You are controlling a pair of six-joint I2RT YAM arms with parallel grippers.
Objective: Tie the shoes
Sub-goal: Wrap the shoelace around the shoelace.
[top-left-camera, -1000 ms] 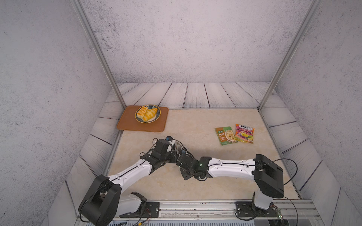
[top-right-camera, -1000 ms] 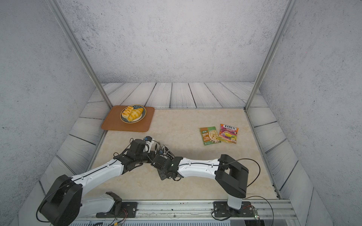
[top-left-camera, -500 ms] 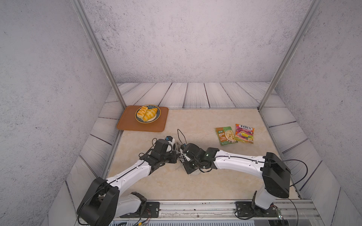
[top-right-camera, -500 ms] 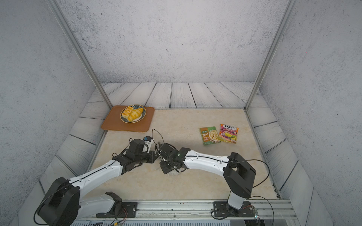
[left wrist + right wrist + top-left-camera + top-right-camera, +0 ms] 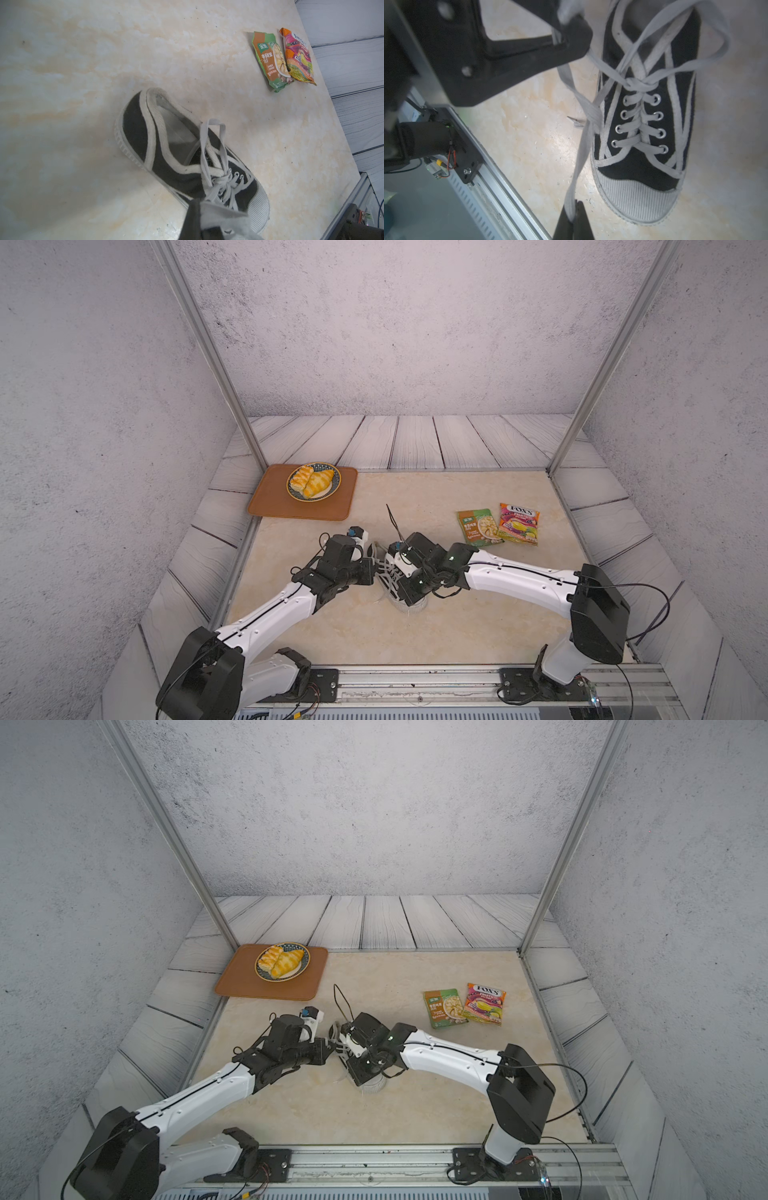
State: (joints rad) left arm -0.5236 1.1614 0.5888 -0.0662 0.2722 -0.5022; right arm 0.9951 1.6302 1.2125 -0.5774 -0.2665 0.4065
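The black canvas shoe (image 5: pixel 166 172) sat central on the table (image 5: pixel 457 630), ribbed white toe toward the front edge, bare marbled surface all round. The left gripper (image 5: pixel 204 216) and right gripper (image 5: pixel 574 209) each clamped flat white lace (image 5: pixel 583 135), apparently taut. 2 glossy packets (image 5: pixel 498 526) lay near the right edge.

Your shoe (image 5: pixel 679 99) is black with white laces (image 5: pixel 631 122) and a ribbed white toe cap (image 5: pixel 639 199); the tabletop (image 5: pixel 104 52) is marbled beige, the tray (image 5: pixel 270 502) brown, one packet (image 5: pixel 478 526) green.

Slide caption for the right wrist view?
Right fingers and left fingers each pinch a white lace strand of the black sneaker, first knot formed.
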